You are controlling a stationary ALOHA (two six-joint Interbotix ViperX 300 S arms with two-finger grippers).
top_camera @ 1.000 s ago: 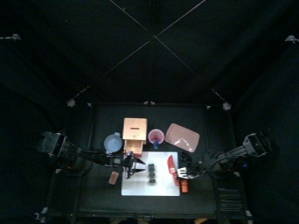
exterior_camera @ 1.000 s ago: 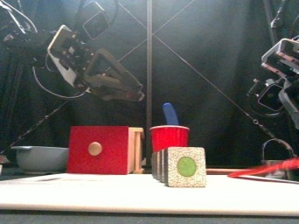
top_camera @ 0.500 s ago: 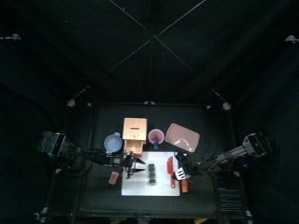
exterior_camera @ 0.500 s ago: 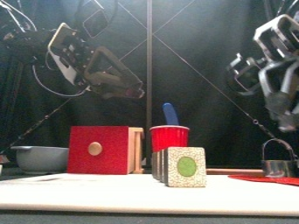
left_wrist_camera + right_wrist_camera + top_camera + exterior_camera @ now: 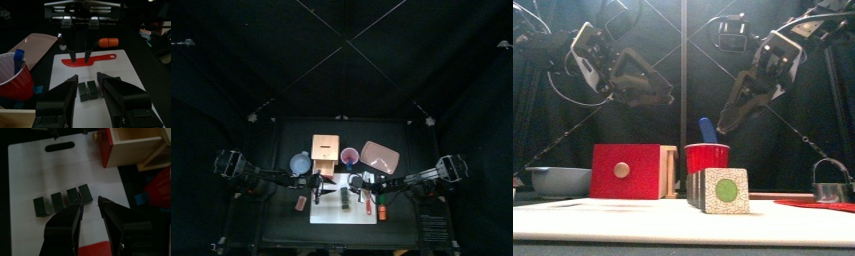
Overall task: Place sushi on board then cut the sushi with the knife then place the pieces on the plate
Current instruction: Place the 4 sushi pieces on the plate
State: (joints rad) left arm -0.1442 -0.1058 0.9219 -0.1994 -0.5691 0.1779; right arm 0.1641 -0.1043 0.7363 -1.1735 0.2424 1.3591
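The sushi roll (image 5: 720, 190) stands on the white cutting board (image 5: 348, 212), its green-centred end facing the front. In the right wrist view it shows as several dark blocks (image 5: 64, 198) in a row with thin gaps. My left gripper (image 5: 86, 76) hovers open over the roll from the left. My right gripper (image 5: 91, 202) hangs open and empty above it from the right. The red knife (image 5: 87, 60) lies flat on the board to the right of the roll. The pink plate (image 5: 381, 155) sits at the back right.
A red cup (image 5: 707, 157) with a blue knife (image 5: 708, 130) stands behind the roll. The wooden box (image 5: 627, 171) and the blue-grey bowl (image 5: 560, 180) are to the left. A metal cutter (image 5: 830, 180) stands right. An orange toy (image 5: 108, 42) lies off the board.
The red knife went from tilted at the right to lying flat. My right gripper rose and swung left over the sushi roll. The left arm barely moved.
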